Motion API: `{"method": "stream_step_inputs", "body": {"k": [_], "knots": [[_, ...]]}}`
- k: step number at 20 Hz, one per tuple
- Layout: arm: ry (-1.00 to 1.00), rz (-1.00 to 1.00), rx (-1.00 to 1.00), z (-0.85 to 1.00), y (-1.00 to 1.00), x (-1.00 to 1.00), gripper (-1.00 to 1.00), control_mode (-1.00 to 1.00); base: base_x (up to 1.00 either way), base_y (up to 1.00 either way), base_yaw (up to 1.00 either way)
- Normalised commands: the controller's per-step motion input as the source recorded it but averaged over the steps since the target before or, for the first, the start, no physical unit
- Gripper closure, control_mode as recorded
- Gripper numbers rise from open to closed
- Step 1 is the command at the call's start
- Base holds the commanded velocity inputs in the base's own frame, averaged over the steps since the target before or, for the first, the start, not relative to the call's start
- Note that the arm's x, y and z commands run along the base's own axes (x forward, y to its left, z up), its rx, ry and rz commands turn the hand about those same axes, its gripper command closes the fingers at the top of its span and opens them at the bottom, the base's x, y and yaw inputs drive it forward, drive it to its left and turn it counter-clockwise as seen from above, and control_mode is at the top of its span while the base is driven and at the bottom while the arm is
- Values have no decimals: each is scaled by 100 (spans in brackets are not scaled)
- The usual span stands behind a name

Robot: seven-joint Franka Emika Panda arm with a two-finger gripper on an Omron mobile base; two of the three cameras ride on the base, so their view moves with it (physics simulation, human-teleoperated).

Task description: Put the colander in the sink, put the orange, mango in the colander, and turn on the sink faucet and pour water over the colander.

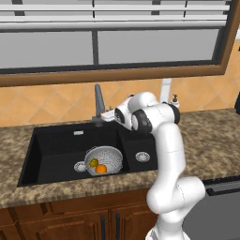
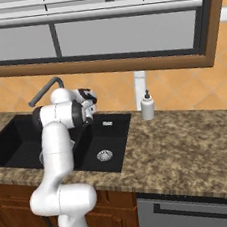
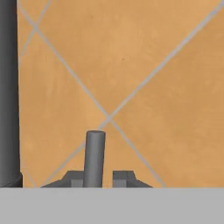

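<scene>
Gripper (image 3: 98, 180) at faucet (image 1: 98, 104) base, jaws pinched on small side lever (image 3: 94, 157). Colander (image 1: 104, 159) sits in sink (image 1: 51, 154) below spout, orange (image 1: 101, 168) and mango (image 1: 93, 162) inside. Lever looks rigid, smooth, likely slippery; best held near tip.

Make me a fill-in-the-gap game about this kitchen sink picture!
The colander sits inside the black ____.
Two fruits lie in it: the mango and the ____.
The gripper is shut on the faucet's small side ____.
The white soap bottle stands on the ____.

Missing words: sink, orange, lever, counter
</scene>
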Motion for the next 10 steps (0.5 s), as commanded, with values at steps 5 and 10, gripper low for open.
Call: {"method": "stream_step_inputs", "body": {"k": [5,10], "knots": [[3,-13,0,-5,-68,0,100,-100,0,0,0],[5,-12,0,-2,-75,0,100,-100,0,0,0]]}}
